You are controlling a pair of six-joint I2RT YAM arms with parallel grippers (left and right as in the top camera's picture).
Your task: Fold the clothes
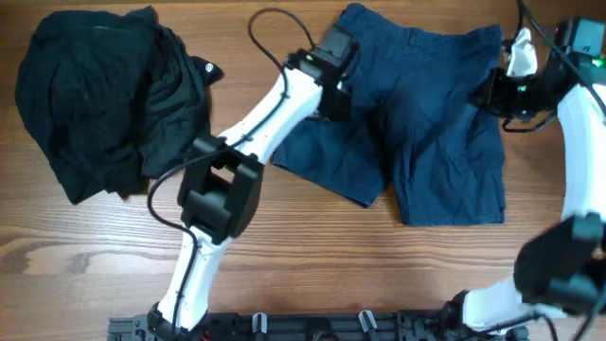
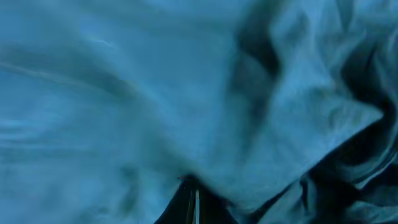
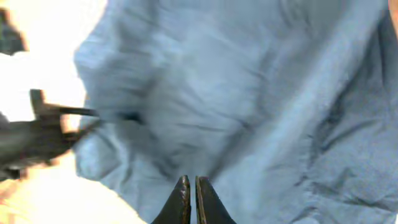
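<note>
Count: one pair of shorts (image 1: 431,123) spread mid-right on the surface (image 1: 312,246), one black heap (image 1: 104,104) left. Left gripper (image 2: 194,200) and right gripper (image 3: 191,199) both clenched; the wrist views are blurred, so we can't tell if cloth is pinched.

A black garment heap (image 1: 104,99) lies crumpled at the far left of the wooden worktop (image 1: 379,275), its folds loose and dark; a small white mark (image 1: 209,69) shows at its right edge; the worktop's brown grain runs left to right; the right wrist view shows it washed pale by glare.
</note>
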